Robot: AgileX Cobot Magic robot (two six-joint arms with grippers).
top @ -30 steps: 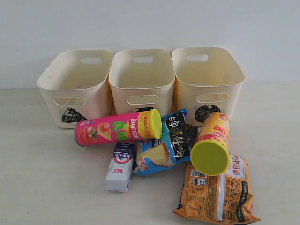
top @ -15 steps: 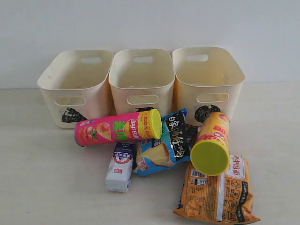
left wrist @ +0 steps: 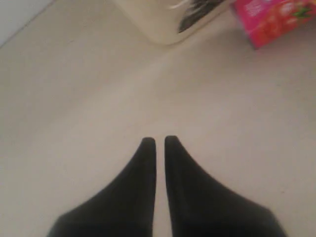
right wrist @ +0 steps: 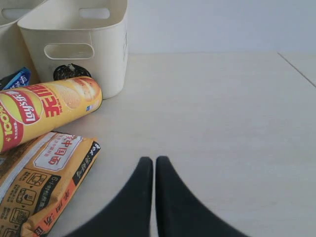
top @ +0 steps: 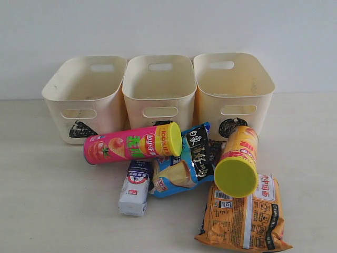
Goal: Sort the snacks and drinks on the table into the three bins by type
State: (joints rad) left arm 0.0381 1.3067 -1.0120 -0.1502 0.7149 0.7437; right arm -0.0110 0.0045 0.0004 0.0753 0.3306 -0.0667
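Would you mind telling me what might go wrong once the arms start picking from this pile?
The pink tube and the yellow-orange tube lie on their sides and may roll if nudged; the latter seems to rest partly on the orange bag. The blue bag sits packed between both tubes and the carton, so pulling it could drag its neighbours. The left gripper and right gripper are both shut and would need opening before any grasp.

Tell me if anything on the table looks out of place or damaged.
Nothing looks spilled or damaged. The pink chip tube and yellow-orange chip tube lie on their sides, jumbled against the blue bag and orange bag.
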